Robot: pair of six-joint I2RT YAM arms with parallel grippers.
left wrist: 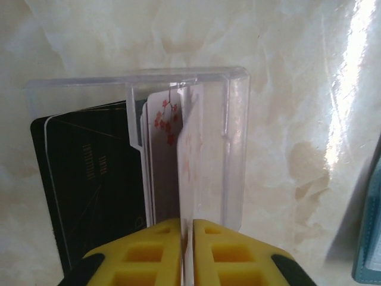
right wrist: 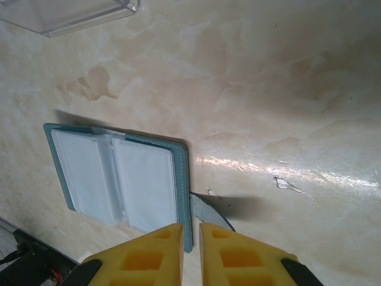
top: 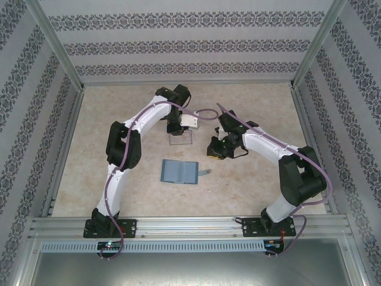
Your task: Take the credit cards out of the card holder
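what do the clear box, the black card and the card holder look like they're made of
Clear box: rigid transparent plastic, glossy; its contents show through the walls.
Black card: probably thin stiff plastic, smooth, with fine pale lines.
Card holder: soft teal leather-like cover with an edge seam, real or faux unclear; translucent film pockets inside.

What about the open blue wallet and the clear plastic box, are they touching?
Apart. The top external view shows a strip of bare table between the card holder and the clear plastic box; the right wrist view shows the same gap.
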